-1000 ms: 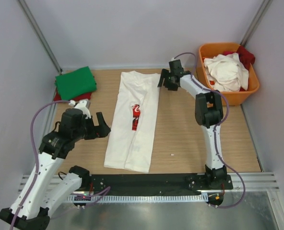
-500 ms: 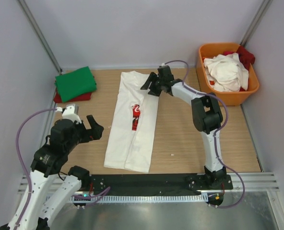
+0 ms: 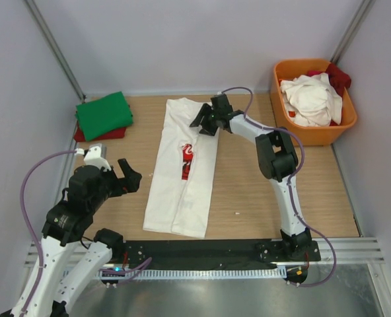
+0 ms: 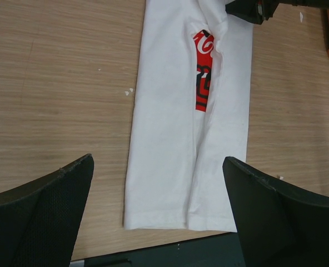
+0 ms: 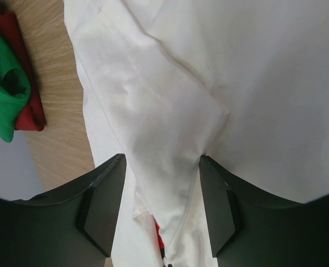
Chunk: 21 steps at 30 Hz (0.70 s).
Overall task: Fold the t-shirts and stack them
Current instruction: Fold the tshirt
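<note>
hovering over the 12 o'clock end of the white t-shirt (image 3: 181, 195), right gripper (image 3: 203, 123) part open; left gripper (image 3: 129, 173) spread wide, at its 8 o'clock.

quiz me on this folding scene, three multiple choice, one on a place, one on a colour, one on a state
1. The right gripper is at:
A. the near hem of the shirt
B. the far end of the white printed t-shirt
C. bare wood at the left edge

2. The cloth lying on the red t-shirt at the far left is:
A. green
B. blue
C. yellow

3. The left gripper is:
A. shut on a sleeve
B. out of every view
C. open and holding nothing

Answers
1 B: the top view shows it at the shirt's far end, and its wrist view is filled with white cloth.
2 A: the folded green t-shirt sits on it, with red showing at the edge.
3 C: its wrist view shows the fingers wide apart, with nothing between them.
</note>
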Each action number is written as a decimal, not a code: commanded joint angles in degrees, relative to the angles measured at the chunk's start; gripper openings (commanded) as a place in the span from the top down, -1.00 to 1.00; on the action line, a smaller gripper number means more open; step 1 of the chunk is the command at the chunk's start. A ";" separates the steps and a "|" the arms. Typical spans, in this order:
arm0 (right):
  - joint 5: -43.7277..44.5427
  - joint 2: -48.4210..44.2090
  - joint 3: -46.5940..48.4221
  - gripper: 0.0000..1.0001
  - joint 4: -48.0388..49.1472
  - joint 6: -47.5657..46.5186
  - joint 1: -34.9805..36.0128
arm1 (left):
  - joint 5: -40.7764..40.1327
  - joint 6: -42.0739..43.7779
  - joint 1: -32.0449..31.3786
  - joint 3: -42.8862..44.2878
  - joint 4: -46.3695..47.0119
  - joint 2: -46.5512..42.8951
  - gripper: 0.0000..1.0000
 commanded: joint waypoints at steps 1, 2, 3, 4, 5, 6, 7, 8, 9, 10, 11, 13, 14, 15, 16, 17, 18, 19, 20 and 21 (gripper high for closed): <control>1.82 -1.97 0.75 -0.23 -2.14 -0.06 -0.40 | -0.97 -0.87 0.01 -0.16 2.45 -0.66 -0.99; 2.87 -2.68 -0.48 -0.24 -1.71 0.20 -0.40 | -1.14 -0.87 0.01 -0.16 2.36 -0.75 -0.99; 3.40 -3.29 -1.71 -0.24 -0.66 0.29 -0.49 | -1.23 -0.96 0.01 -0.16 2.36 -0.75 -0.99; 3.67 -3.74 -3.20 -0.24 -0.30 0.38 -0.58 | -1.32 -0.96 0.01 -0.16 2.36 -0.84 -1.00; 3.67 -3.91 -3.39 -0.24 -0.12 0.38 -0.67 | -1.23 -0.96 0.01 -0.25 2.45 -0.84 -0.99; 3.58 -3.74 -3.39 -0.24 -0.03 0.38 -0.84 | -1.23 -0.87 0.01 -0.25 2.36 -0.84 -0.99; 3.32 -3.57 -2.96 -0.24 0.14 0.29 -0.84 | -1.32 -0.87 0.01 -0.25 2.45 -0.75 -0.99; 2.97 -2.95 -2.69 -0.24 0.49 0.38 -0.93 | -1.32 -0.87 0.01 -0.16 2.45 -0.75 -1.00; 2.97 -2.69 -2.17 -0.24 0.67 0.38 -0.93 | -1.32 -0.96 0.01 -0.16 2.36 -0.75 -0.99; 2.88 -2.42 -0.94 -0.24 0.50 0.38 -0.93 | -1.32 -0.96 0.01 -0.16 2.45 -0.84 -0.99; 2.79 -1.64 -0.15 -0.24 0.32 0.29 -0.93 | -1.49 -0.96 0.01 -0.25 2.36 -0.93 -0.99; 2.97 -0.84 2.39 -0.24 -0.38 0.20 -1.02 | -1.58 -0.96 0.01 -0.25 2.36 -1.01 -1.00; 2.97 0.03 3.19 -0.24 -0.90 0.20 -1.02 | -1.58 -1.05 0.01 -0.25 2.36 -1.10 -0.99; 2.97 0.65 4.85 -0.22 -1.17 0.20 -1.11 | -1.67 -1.05 0.01 -0.25 2.36 -1.19 -0.99; 2.97 1.18 5.57 -0.22 -1.52 0.20 -1.19 | -1.67 -1.05 0.01 -0.33 2.36 -1.19 -0.99; 2.88 1.62 6.27 -0.19 -1.87 0.20 -1.11 | -1.67 -1.05 0.01 -0.25 2.36 -1.28 -1.00; 2.53 2.58 7.50 -0.15 -2.14 0.29 -1.19 | -1.76 -1.05 0.01 -0.25 2.28 -1.28 -1.00; 2.44 2.94 7.94 -0.07 -2.05 0.46 -1.20 | -1.85 -1.05 0.01 -0.25 2.36 -1.28 -0.99; 2.35 3.29 8.29 -0.03 -2.14 0.46 -1.20 | -1.85 -1.14 0.01 -0.25 2.36 -1.28 -0.99; 2.09 3.81 8.99 0.00 -2.14 0.46 -1.20 | -1.85 -1.05 0.01 -0.25 2.28 -1.19 -0.99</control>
